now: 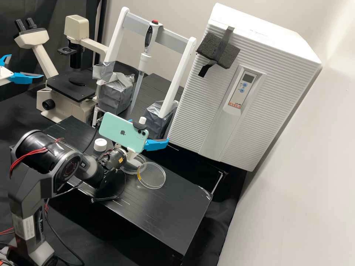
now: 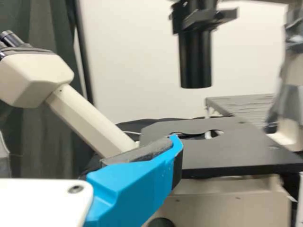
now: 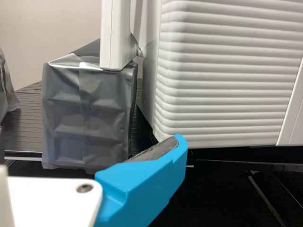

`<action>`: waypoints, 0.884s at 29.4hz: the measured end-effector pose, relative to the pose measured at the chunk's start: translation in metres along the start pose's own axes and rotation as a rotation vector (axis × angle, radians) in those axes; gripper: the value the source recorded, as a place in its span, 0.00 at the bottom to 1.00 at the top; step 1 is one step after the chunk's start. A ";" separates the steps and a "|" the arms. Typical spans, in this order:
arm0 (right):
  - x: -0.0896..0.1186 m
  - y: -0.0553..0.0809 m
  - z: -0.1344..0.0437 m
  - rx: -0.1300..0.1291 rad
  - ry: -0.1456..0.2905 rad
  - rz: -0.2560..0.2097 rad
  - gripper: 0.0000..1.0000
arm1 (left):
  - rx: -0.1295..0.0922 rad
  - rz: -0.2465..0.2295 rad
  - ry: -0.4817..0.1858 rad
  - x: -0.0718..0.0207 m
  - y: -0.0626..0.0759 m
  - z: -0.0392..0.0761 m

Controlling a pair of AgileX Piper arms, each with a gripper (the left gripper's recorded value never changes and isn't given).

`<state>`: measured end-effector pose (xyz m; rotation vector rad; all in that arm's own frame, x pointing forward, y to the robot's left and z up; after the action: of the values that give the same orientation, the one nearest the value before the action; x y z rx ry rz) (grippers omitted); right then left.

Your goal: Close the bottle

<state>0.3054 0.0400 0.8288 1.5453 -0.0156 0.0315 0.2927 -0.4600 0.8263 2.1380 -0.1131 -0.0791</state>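
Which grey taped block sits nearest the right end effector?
The taped block beside the white ribbed cabinet; the other block stands by the microscope.

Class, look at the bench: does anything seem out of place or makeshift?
A black foam block is taped over the white cabinet's top edge, and the pipette stand's feet are bundled in grey tape: both look improvised.

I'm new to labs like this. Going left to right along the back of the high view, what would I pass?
Blue left claw at the picture's edge → beige microscope → pipette hanging on its white stand → large white ribbed machine.
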 end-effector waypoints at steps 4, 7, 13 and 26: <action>0.000 0.000 0.000 0.000 0.000 0.000 1.00 | -0.011 -0.001 -0.081 -0.0161 -0.002 0.009; 0.000 0.000 0.000 0.000 0.000 0.000 1.00 | -0.016 -0.015 -0.155 -0.0296 -0.007 0.016; 0.000 0.000 0.000 0.000 0.000 0.000 1.00 | -0.035 -0.068 -0.281 -0.0591 -0.015 0.023; 0.000 0.000 0.000 0.000 0.000 0.000 1.00 | -0.004 -0.132 -0.325 -0.0957 -0.016 0.012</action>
<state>0.3054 0.0400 0.8288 1.5453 -0.0156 0.0315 0.1972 -0.4510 0.8074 2.1118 -0.1605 -0.5040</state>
